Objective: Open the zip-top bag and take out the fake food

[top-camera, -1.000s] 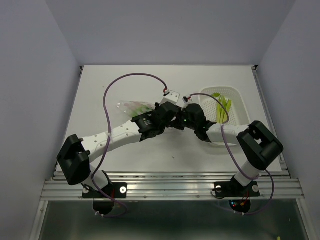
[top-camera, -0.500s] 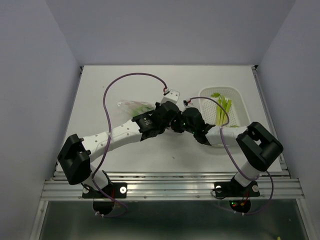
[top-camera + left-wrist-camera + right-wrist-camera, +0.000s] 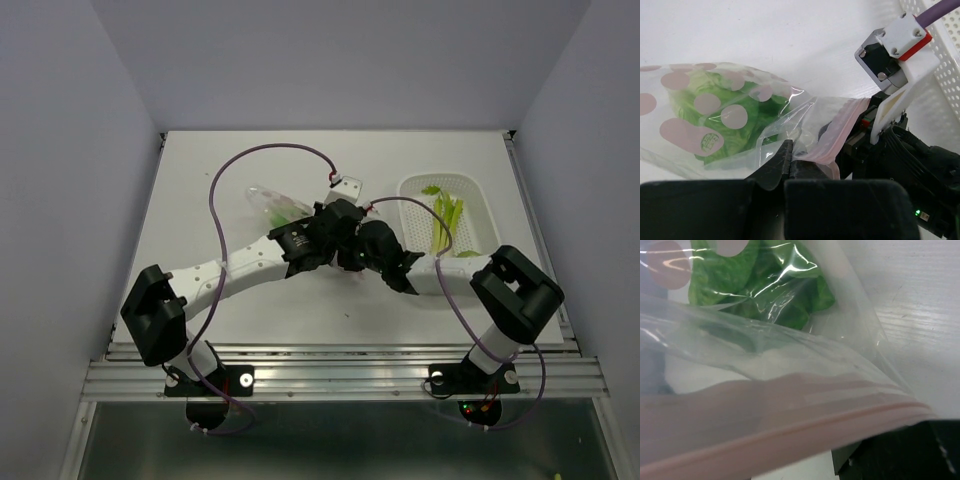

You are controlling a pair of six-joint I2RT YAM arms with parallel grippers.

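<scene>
Progress: partway there | zip-top bag (image 3: 747, 132) was just beside the white tray (image 3: 482, 192), zip end toward it | left hand (image 3: 788, 151) was clamped on the bag's edge by the pink zip strip (image 3: 840, 131) | right hand (image 3: 856, 137) was at the strip, grip unclear | yellow-green stalks (image 3: 445, 215) lay in the tray, done | green leafy piece (image 3: 690, 100) sat inside the bag, not yet out.

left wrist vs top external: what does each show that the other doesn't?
Left wrist only: the pink zip strip of the zip-top bag, and the left pincer shut on the film beside that strip. Top external only: the yellow-green stalks lying in the white tray. Both: the green leafy piece inside the bag, and part of the tray.
</scene>
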